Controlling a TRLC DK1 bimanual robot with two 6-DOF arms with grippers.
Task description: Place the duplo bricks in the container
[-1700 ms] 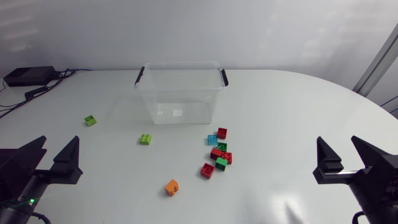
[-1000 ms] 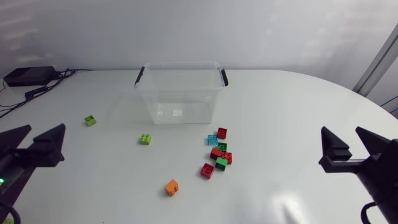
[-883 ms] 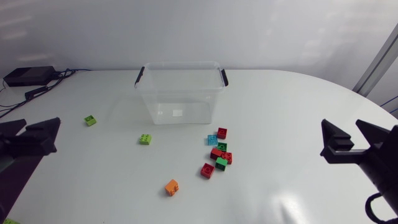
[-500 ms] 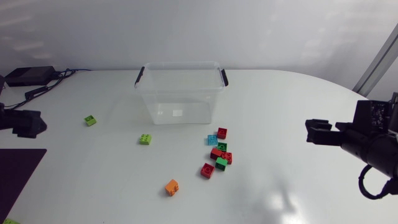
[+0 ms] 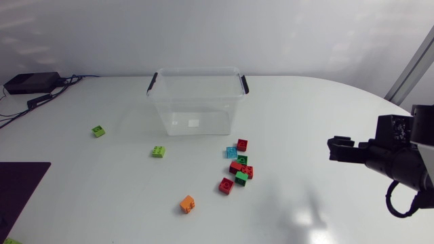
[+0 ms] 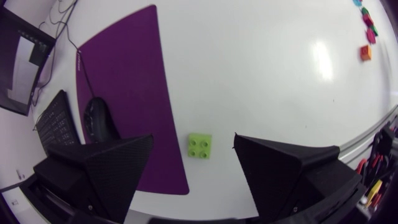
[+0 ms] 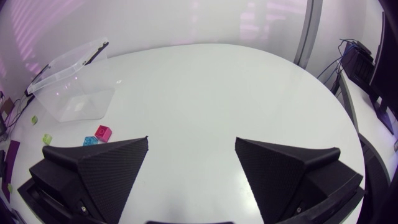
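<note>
all outside the clear container: a red/green/blue cluster of duplo bricks just in front of it, an orange brick further out, a lime brick front-left. right gripper hangs well to the container's right, fingers spread, empty. left gripper is spread too, over another lime brick.

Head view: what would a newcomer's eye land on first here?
First the clear container with black handles, standing toward the table's far side. In front of it, toward the right, lies a cluster of red, green and blue duplo bricks, with an orange brick nearer and two lime bricks off to the left. The black right arm shows at the right edge.
</note>
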